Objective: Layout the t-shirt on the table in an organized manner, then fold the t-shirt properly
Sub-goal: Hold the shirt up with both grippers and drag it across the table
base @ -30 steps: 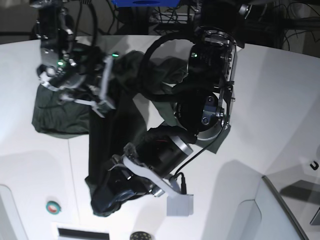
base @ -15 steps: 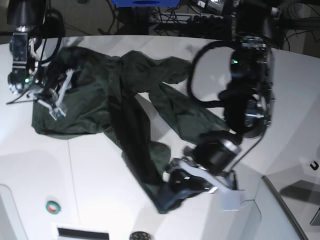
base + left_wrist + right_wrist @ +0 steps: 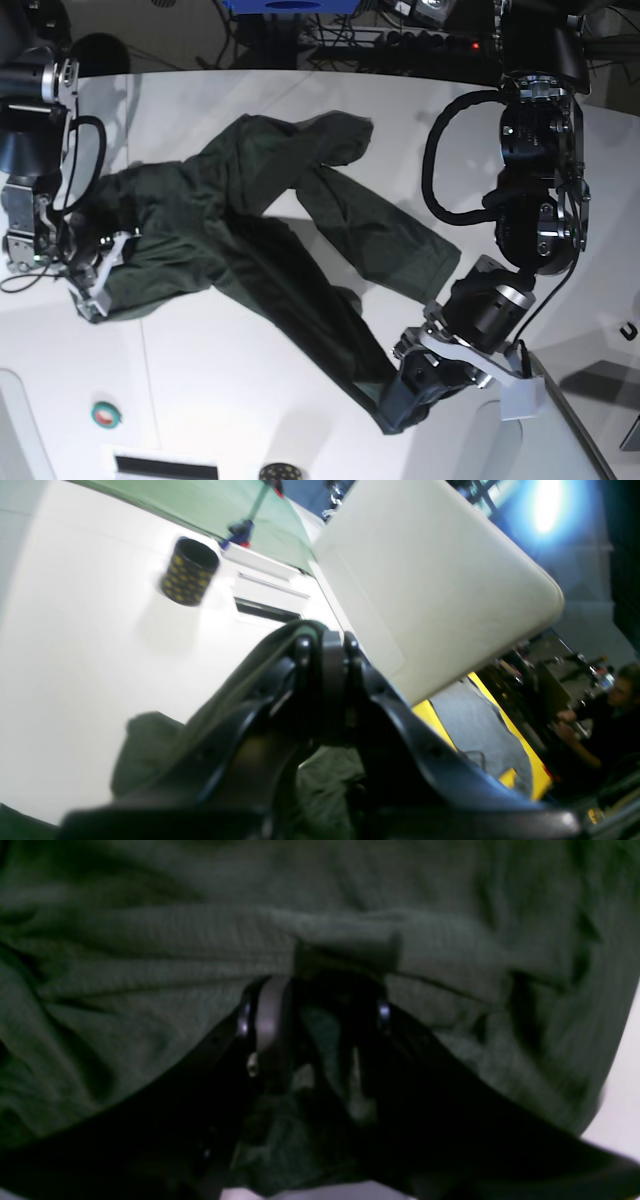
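Left wrist: black left gripper point(image 3: 322, 645) clamped on dark green knit t-shirt point(image 3: 145, 745); black yellow-dotted cylinder point(image 3: 189, 571) beyond on smooth white table point(image 3: 75, 655). No readable writing.

Right wrist: right gripper point(image 3: 312, 1005) pinching shirt fold.

Base: shirt stretched between both; round teal-and-red button point(image 3: 106, 413) nearby.

A white table point(image 3: 250, 390) carries the wrinkled green t-shirt point(image 3: 250, 230).

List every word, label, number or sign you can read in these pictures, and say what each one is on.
None can be read.
The cup carries only a yellow dot pattern, no letters.
The t-shirt is plain.
The table shows no writing.
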Robot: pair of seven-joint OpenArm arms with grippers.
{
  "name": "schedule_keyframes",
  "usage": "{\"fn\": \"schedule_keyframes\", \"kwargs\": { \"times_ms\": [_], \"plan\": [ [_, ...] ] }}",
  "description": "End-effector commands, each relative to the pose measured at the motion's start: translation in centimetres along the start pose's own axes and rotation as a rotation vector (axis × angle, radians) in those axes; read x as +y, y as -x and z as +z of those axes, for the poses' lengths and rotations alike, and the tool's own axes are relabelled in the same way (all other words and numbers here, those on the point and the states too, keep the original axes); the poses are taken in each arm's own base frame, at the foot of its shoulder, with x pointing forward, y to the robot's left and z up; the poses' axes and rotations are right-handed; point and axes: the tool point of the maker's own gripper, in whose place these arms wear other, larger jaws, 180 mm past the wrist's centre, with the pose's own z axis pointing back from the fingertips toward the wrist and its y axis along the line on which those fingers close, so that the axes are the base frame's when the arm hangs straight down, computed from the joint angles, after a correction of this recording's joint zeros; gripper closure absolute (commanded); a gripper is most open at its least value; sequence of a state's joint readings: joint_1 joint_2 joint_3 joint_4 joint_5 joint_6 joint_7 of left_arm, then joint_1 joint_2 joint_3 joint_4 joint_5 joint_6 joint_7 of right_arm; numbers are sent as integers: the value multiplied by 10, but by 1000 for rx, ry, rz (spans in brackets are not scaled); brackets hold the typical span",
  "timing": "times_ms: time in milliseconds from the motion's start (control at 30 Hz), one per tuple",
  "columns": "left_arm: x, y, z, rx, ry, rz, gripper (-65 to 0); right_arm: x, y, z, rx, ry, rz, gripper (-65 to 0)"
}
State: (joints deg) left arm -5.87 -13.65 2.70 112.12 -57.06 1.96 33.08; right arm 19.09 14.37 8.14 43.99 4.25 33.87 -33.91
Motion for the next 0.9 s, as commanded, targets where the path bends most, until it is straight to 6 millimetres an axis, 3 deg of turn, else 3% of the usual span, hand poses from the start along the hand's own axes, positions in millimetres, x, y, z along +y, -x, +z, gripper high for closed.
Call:
{"fn": "schedule_keyframes", "kwargs": {
  "times_ms": [0,67,167,300,433,533,600,667,867],
  "plan": [
    [-3,-21,2,-64,10,-28,0,-14,-4,6,2,41,6,-203],
    [7,-29,5,-86,-27,-55,0,-19,-23,16,-50,65,29,-203],
    [16,-30,10,-95,-58,-57,0,-25,-26,45,-77,141,114,-206],
    [14,-25,9,-86,-53,-50,0,-5,-7,84,-73,215,237,-209],
    [17,-17,12,-70,-64,-37,0,28,26,103,-39,214,257,-230],
    [17,-15,12,-70,-64,-32,0,48,48,96,-8,171,224,-314],
    [17,-15,12,-73,-64,-28,0,57,62,90,17,138,210,-333],
    [17,-16,11,-73,-64,-28,0,74,63,84,-11,62,152,-333],
    [16,-18,10,-79,-61,-31,0,81,65,71,-40,-54,6,-341]
  ]
}}
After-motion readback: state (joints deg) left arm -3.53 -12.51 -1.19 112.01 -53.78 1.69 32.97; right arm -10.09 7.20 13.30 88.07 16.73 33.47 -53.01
